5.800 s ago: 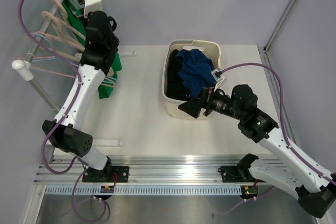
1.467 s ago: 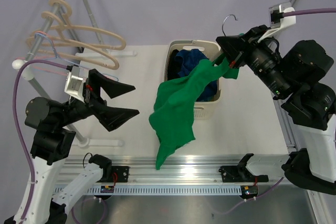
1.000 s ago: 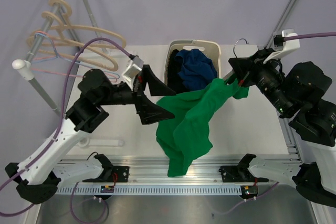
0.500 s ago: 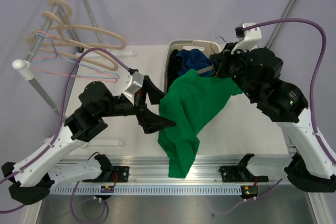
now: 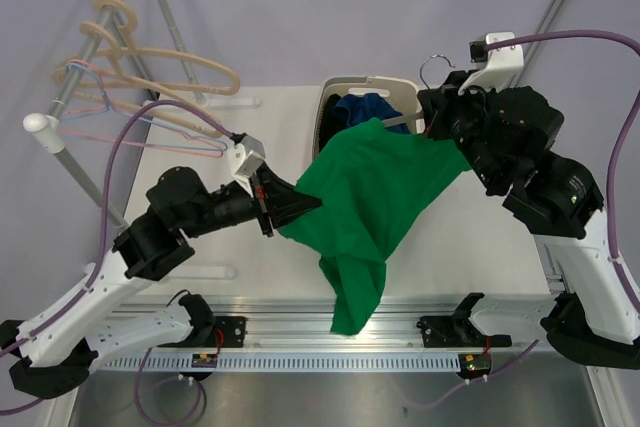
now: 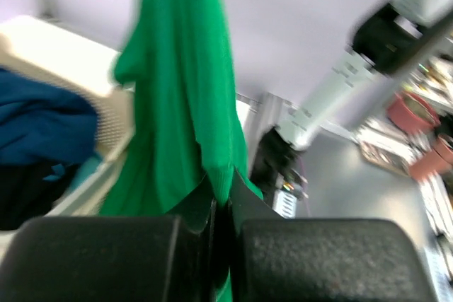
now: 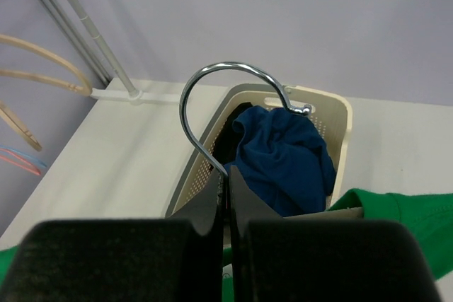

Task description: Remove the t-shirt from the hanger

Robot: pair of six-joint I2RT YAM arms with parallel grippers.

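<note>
A green t-shirt (image 5: 372,197) hangs spread in the air over the middle of the table, stretched between my two grippers. My left gripper (image 5: 292,205) is shut on the shirt's left edge; in the left wrist view a green fold (image 6: 221,182) is pinched between the jaws of the left gripper (image 6: 221,203). My right gripper (image 5: 437,115) is shut on the hanger, whose metal hook (image 5: 432,65) sticks up above it. The right wrist view shows that hook (image 7: 212,104) rising from the shut right gripper (image 7: 228,178). Most of the hanger's body is hidden under the shirt.
A cream laundry basket (image 5: 392,87) with blue clothing (image 5: 362,109) stands behind the shirt at the table's back. A clothes rack (image 5: 60,97) with several empty wooden hangers (image 5: 160,67) stands at the far left. A metal rail (image 5: 330,332) runs along the near edge.
My left gripper has moved right and closed on the shirt's left edge. The shirt now stretches out flatter between both grippers, and the right gripper with the hanger has shifted slightly.
</note>
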